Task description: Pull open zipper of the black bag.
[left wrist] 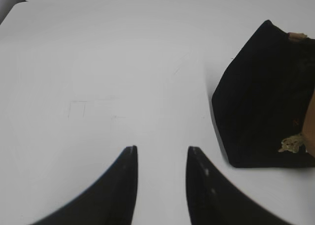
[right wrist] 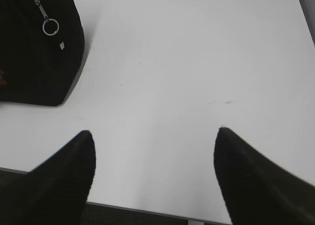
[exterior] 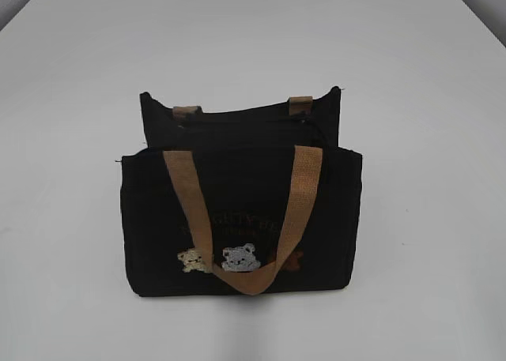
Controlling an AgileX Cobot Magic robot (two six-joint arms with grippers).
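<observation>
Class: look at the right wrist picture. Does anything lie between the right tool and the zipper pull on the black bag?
Nothing visible does. The right tool hangs open over bare white table. The zipper pull, with its ring, lies exposed on the black bag at upper left, with only empty tabletop between.

White table (exterior: 427,100), matte and plain, filling nearly the whole exterior view, faint pencil-like scuff marks (left wrist: 81,107) on the table surface in the left wrist view, dark floor strip (right wrist: 133,215) just beyond the table's near edge
</observation>
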